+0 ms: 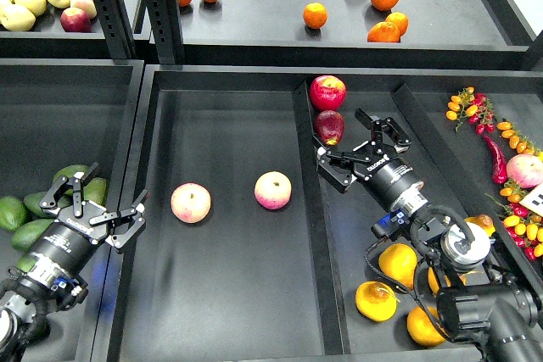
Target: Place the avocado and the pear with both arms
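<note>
Several dark green avocados [12, 212] lie in the left bin, partly hidden behind my left arm. My left gripper [106, 198] is open and empty, just right of the avocados, over the divider between the left and middle bins. Several yellow-orange pears [376, 300] lie at the front of the right bin, partly under my right arm. My right gripper [358, 147] is open and empty, farther back in that bin. It is just in front of a dark red apple [329, 127], well away from the pears.
Two pink-blushed peaches [191, 203] [273, 190] lie in the middle bin. A brighter red apple [327, 91] sits behind the dark one. A red chilli [495, 158] and cherry tomatoes [469, 108] fill the far right bin. Oranges [315, 14] and apples [75, 19] are on the back shelf.
</note>
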Controlling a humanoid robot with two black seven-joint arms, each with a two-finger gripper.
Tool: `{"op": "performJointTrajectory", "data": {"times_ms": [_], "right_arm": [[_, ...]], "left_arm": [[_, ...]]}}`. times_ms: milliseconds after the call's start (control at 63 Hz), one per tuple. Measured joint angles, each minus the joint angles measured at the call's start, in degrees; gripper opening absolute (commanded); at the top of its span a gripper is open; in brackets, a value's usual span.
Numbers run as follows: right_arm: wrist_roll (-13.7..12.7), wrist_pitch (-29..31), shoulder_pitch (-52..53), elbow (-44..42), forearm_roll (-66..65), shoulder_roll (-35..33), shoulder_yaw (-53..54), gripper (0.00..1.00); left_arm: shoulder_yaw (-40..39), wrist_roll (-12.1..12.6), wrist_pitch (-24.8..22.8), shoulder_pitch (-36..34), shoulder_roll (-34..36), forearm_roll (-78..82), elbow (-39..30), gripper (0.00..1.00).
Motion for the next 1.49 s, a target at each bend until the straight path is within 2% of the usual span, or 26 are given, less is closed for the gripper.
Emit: {"op": "performJointTrajectory", "data": {"times_ms": [302,349,508,604,826,985,1096,1112,1144,1255,1493], "right_arm": [[0.0,0.4,-5.6,-0.2,0.1,0.0,-0.6,1.00],[1.0,0.4,-7.8,0.2,0.1,0.0,-0.7,1.00],[8.6,0.5,-12.3,2.7,0.4,0.0,-1.9,1.00],[11.6,0.6,-14.4,5.0,0.5,0.0,-3.3,1.00],[13.9,1.5,-16.5,15.8,0.6,0.0,-5.2,1.00],[16.3,1.6,-16.5,17.9,0.6,0.0,-4.8,1.00],[17.4,1.7,-16.3,17.9,0.5,0.0,-4.4,1.00],[18.5,1.7,-16.3,17.9,0.5,0.0,-4.2,1.00],[18.9,1.7,-16.3,17.9,0.5,0.0,-4.1,1.00],[21.1,1.7,-16.2,17.2,1.1,0.0,-4.0,1.00],[22.5,1.8,-16.5,16.0,1.5,0.0,-4.0,1.00]], "left_arm": [[-0.2,0.0,0.0,4.3,0.0,-0.7,-0.8,0.99],[-0.2,0.0,0.0,5.3,0.0,-0.8,-1.0,0.99],[-0.2,0.0,0.0,6.6,0.0,-0.9,-1.7,0.99],[-0.3,0.0,0.0,6.8,0.0,-0.9,-2.5,0.99],[-1.1,0.0,0.0,6.8,0.0,-0.9,-9.0,0.99],[-1.3,0.0,0.0,6.8,0.0,-0.9,-13.6,0.99],[-1.5,0.0,0.0,6.5,0.0,-0.9,-14.5,0.99],[-1.6,0.0,0.0,6.3,0.0,-0.9,-14.5,0.99],[-1.6,0.0,0.0,6.2,0.0,-0.9,-14.5,0.99],[-0.6,-3.9,0.0,6.3,0.0,-0.9,-14.1,0.99],[4.1,-10.0,0.0,6.6,0.0,-2.1,-12.3,0.99]]}}
